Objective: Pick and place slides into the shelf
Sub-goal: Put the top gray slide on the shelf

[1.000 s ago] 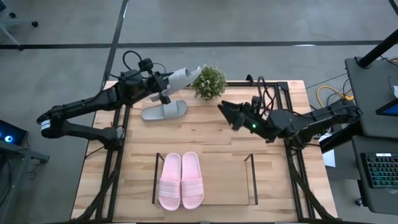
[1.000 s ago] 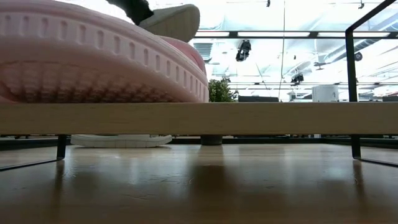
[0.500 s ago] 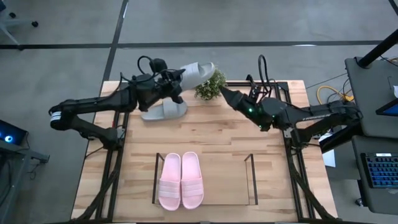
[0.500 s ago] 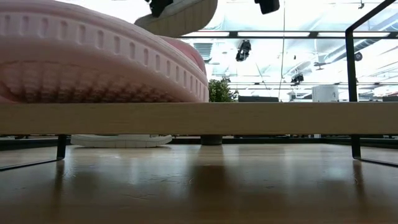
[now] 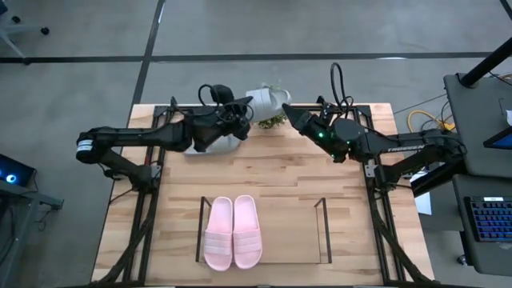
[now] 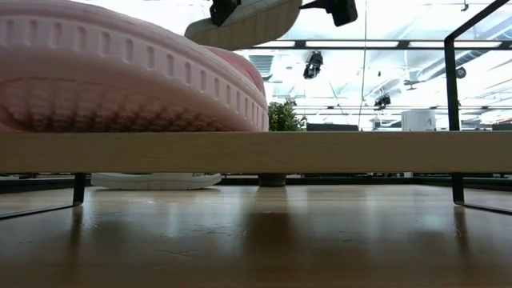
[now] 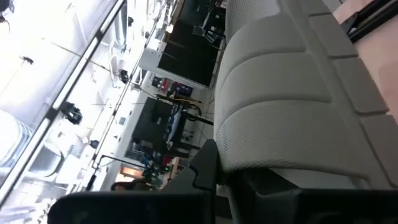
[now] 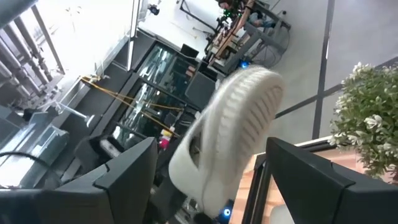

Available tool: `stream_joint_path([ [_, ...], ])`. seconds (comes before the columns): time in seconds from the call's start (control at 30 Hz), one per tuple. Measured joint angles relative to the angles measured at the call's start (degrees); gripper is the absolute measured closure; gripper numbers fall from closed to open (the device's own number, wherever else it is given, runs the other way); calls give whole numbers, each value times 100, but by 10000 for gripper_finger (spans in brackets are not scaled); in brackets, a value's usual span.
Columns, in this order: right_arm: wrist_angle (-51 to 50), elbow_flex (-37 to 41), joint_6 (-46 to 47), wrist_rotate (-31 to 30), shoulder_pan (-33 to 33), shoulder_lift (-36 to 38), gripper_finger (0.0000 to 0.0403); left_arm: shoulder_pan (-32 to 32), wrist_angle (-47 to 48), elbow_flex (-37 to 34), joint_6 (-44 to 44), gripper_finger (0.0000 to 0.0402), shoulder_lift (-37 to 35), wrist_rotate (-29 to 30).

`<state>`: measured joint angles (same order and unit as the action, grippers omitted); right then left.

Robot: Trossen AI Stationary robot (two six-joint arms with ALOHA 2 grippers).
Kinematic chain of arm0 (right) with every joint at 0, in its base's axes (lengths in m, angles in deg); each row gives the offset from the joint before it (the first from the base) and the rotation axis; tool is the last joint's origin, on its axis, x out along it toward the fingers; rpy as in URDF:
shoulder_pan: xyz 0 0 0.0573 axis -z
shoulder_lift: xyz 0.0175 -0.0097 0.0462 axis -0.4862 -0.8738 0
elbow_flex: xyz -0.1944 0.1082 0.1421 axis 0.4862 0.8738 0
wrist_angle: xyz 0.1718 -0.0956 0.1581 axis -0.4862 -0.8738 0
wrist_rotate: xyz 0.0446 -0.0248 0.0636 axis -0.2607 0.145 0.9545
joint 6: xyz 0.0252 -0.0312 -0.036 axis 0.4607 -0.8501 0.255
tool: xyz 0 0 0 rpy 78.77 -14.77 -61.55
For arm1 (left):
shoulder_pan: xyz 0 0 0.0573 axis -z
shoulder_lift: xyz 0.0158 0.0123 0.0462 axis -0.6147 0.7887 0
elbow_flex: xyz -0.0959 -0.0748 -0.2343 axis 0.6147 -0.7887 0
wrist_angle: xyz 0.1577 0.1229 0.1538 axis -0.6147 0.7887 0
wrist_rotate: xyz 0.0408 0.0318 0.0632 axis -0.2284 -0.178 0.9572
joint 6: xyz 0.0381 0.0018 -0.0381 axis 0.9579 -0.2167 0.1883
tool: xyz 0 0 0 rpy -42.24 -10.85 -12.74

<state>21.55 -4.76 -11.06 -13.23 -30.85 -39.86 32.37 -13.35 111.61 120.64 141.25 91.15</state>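
A grey slide (image 5: 268,99) hangs in the air above a small potted plant (image 5: 276,120) at the table's far edge, with my left gripper (image 5: 242,112) shut on it. My right gripper (image 5: 293,118) stands open just right of the slide's free end (image 8: 239,121), which shows ahead between its fingers, apart from them. The other grey slide (image 5: 214,145) lies flat on the table under my left arm. The pink pair (image 5: 233,232) lies side by side at the left of the shelf (image 5: 323,230), soles on its wood base (image 6: 360,152). My left gripper pinches the grey slide at its end toward the table's left (image 5: 251,105), its fingers level and coming from the left, along the slide. My own gripper hides the exact spot. The slide is lifted clear, roughly level, sole down (image 6: 248,24).
The right half of the shelf base (image 5: 292,236) is bare wood. Bare tabletop (image 5: 280,172) lies between the shelf and the arms. The black frame's posts (image 5: 368,160) run along both table sides.
My left gripper has carried the grey slide toward the table's right, rolling as it went; the slide stays lifted and now hangs over the plant. My right gripper has swung toward the far edge, up to the slide's free end, still open.
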Motion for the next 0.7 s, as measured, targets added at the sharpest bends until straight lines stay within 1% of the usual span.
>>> stream_joint_path([
  [0.2, -45, 0, 0, 1, 78, 0, 110, 156, -350, 20, 290, 401, 129, 229],
  [0.47, -51, 2, 73, -8, 229, 0, 111, 285, -432, 113, 287, 401, 113, 213],
  [0.6, -53, 2, 111, -8, 254, 0, 111, 331, -656, 145, 291, 401, 137, 231],
  [0.7, -74, 0, 153, -25, 256, 0, 118, 369, -667, 214, 292, 401, 154, 228],
])
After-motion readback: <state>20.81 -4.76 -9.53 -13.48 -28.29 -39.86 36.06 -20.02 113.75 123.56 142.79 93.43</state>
